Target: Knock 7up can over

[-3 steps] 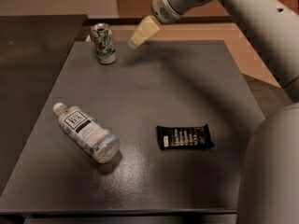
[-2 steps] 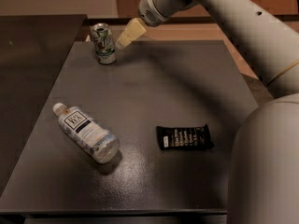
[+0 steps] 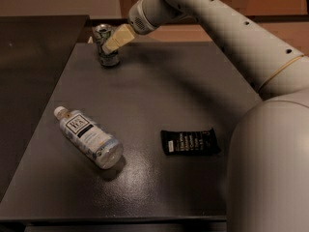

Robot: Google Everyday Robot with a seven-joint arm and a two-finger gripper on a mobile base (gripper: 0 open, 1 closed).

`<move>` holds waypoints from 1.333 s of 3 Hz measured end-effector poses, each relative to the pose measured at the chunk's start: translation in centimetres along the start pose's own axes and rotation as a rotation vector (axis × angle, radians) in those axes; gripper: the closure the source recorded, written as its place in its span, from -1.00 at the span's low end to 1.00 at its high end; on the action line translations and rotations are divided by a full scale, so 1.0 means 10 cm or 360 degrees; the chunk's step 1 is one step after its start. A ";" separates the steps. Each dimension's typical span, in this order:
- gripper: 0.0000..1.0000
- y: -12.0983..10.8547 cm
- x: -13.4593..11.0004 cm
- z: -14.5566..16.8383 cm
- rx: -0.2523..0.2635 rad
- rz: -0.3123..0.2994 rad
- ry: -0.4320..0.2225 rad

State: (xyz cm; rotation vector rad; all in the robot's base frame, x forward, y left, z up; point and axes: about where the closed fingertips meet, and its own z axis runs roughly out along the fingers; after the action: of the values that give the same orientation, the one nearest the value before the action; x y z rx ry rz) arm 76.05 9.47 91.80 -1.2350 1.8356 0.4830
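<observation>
The 7up can [image 3: 102,34], white and green with a silver top, stands upright at the far left corner of the dark grey table [image 3: 159,91]. My gripper [image 3: 110,44], with beige fingers wide open but seen edge-on, reaches in from the upper right. Its tip lies against the can's right side and covers part of the can's middle. The gripper holds nothing.
A clear plastic bottle [image 3: 89,138] with a white cap lies on its side at the front left. A black snack bar wrapper [image 3: 189,141] lies flat at the front right. My arm and body [image 3: 270,168] fill the right side. The table's left edge runs close by the can.
My gripper has moved left and down from beside the can until its tip meets the can. The can still stands in the same place.
</observation>
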 end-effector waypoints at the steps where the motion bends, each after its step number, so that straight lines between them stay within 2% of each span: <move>1: -1.00 0.11 -0.07 0.18 -0.0051 0.0045 -0.0049; 3: -1.00 0.23 -0.16 0.38 -0.0074 0.0085 -0.0111; 4: -0.65 0.24 -0.18 0.41 -0.0074 0.0100 -0.0113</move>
State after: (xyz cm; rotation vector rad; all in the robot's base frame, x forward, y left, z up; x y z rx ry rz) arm 75.93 14.45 90.62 -1.1786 1.8166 0.6001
